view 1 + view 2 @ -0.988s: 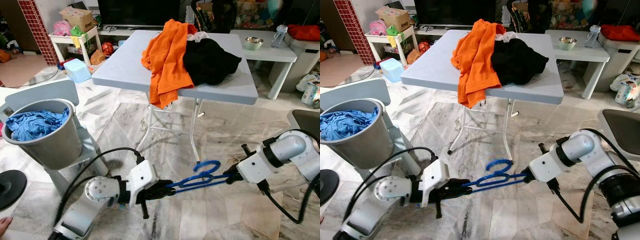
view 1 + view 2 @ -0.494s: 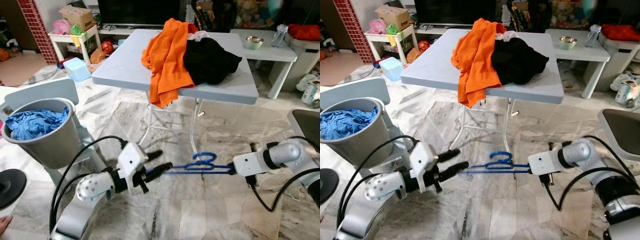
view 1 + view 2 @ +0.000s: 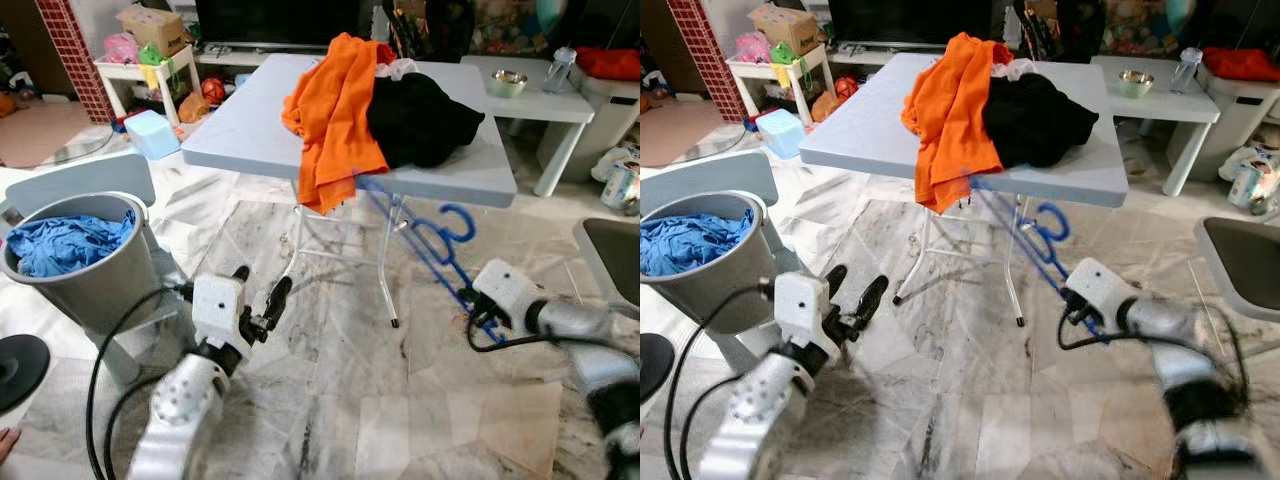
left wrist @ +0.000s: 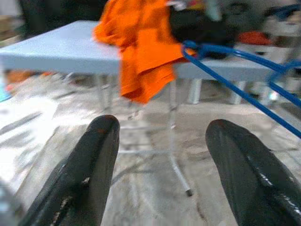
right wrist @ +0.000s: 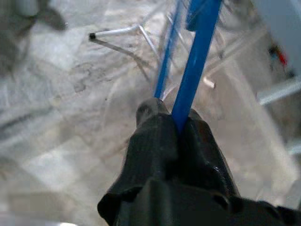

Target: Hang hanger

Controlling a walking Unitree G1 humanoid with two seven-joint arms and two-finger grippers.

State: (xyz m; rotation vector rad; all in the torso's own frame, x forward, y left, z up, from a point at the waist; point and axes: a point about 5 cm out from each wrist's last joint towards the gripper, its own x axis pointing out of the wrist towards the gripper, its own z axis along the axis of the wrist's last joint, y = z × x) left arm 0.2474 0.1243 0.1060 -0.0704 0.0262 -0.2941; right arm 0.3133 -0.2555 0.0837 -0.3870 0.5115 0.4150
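Blue plastic hanger, light, thin and springy I judge, is pinched at one end in my right tool, tilting toward the table (left tool gapes empty).

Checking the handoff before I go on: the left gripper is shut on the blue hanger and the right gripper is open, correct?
No, it is the reverse. The right gripper is shut on the blue hanger, as the right wrist view shows; the left gripper is open and empty in the left wrist view.
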